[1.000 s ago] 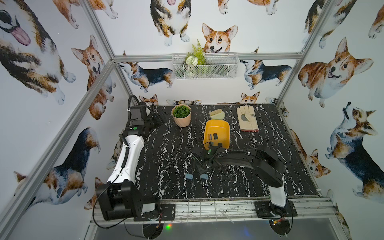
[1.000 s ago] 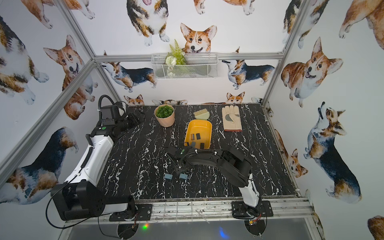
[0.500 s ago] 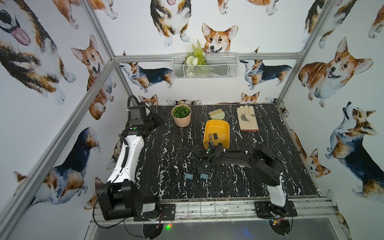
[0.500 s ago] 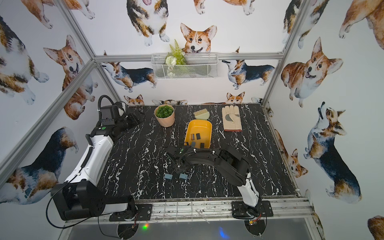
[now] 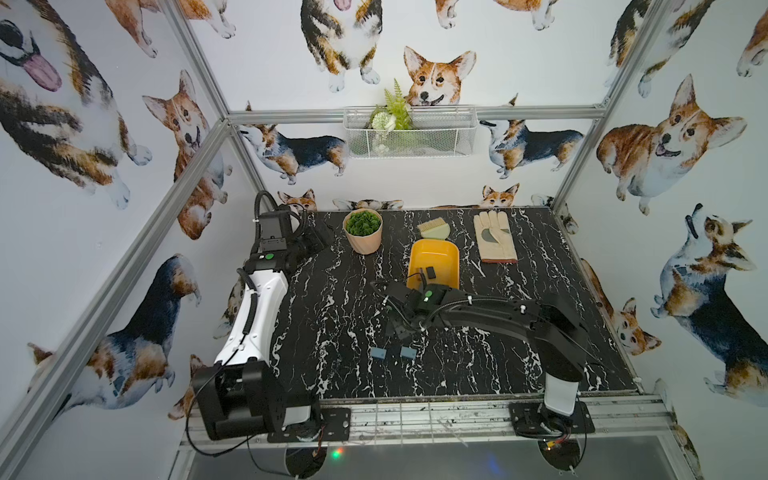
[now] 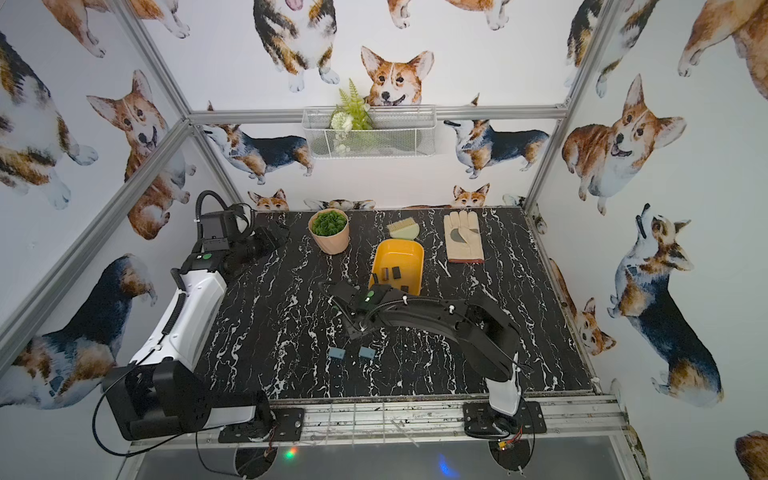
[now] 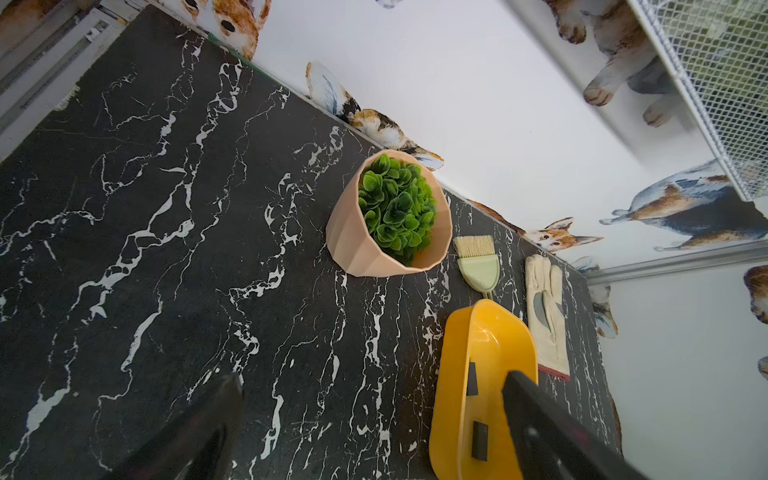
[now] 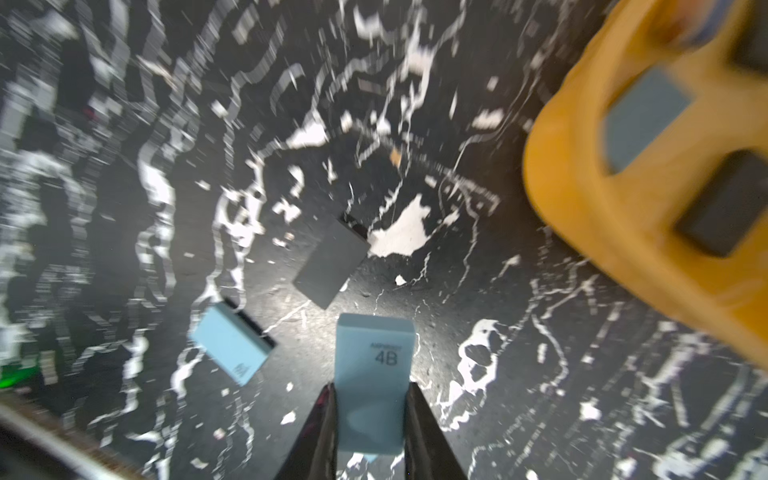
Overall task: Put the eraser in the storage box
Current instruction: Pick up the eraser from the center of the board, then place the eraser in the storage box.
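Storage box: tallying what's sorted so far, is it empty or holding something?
Not empty: the storage box holds several small dark blocks on its floor.

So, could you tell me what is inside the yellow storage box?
Several small dark erasers lie in the storage box; the right wrist view also shows a blue-grey eraser. The right arm covers its near end in both top views.

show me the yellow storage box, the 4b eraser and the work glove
storage box (image 5: 436,252): in a top view, on its bare inner floor
4b eraser (image 8: 374,390): right wrist view, on its blue face
work glove (image 5: 496,243): in a top view, on its palm
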{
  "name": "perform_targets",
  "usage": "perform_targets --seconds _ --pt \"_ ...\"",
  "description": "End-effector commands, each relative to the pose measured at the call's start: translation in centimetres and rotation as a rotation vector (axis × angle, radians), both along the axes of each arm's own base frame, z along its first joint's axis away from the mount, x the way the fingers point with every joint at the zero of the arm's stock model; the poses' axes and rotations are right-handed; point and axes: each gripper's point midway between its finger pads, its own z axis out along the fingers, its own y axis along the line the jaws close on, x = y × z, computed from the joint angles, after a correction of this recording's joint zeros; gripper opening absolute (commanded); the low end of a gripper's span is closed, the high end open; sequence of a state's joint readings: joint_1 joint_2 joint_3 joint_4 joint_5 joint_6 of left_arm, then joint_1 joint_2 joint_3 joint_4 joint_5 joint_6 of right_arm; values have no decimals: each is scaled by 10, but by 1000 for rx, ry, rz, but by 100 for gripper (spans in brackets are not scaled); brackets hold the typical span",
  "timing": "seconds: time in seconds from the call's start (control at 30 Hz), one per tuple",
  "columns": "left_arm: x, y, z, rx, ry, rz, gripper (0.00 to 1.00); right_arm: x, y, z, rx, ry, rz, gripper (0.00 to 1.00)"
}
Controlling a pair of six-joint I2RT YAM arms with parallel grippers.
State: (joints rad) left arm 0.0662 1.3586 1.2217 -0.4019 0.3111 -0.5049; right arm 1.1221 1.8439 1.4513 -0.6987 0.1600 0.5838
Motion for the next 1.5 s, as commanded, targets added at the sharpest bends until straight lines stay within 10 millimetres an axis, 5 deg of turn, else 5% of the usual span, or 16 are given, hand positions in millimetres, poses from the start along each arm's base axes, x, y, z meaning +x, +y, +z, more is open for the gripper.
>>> perform_targets --seconds 0.0,0.17,0.43,0.87,1.47 --pt "5 -1 10 -9 -35 -12 100 25 -21 40 30 -63 -45 27" --pt "10 -2 13 -24 -40 -11 100 67 -51 56 40 -87 -112 27" --pt "25 -2 23 -40 -47 -8 100 129 -92 25 18 -31 -223 27" --pt "59 1 18 -40 -17 -4 100 191 -109 -9 -9 45 -288 27" --pt "77 -2 10 -50 -4 -22 100 206 -118 -50 -112 122 -321 27"
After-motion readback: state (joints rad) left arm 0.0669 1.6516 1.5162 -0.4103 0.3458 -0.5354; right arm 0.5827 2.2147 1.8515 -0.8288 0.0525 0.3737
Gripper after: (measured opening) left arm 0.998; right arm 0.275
